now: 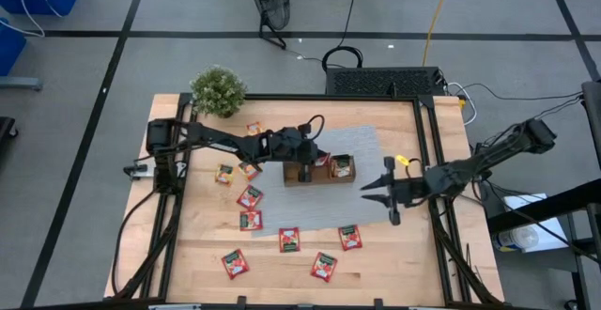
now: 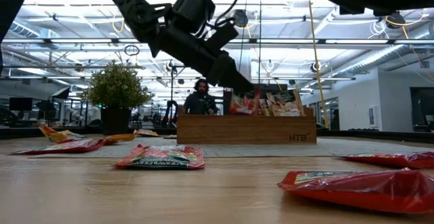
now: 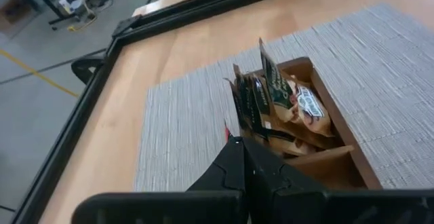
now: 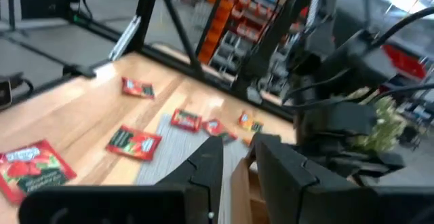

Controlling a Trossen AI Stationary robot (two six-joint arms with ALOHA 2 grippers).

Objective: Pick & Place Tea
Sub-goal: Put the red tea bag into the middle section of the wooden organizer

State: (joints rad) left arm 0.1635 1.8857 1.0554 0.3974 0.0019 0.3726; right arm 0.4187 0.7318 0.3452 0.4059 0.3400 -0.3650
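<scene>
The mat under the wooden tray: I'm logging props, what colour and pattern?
Grey, finely woven mat; clearest in the left wrist view.

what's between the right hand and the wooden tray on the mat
Nothing. In the high view the stretch from the right hand to the wooden tray is bare grey woven mat; no tea sachet lies there.

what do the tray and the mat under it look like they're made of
Tray: seems wood, matte brown, with visible grain and thin walls. Mat: looks like a woven grey fabric or vinyl, judging by its fine ribbed weave; which one is unclear.
</scene>
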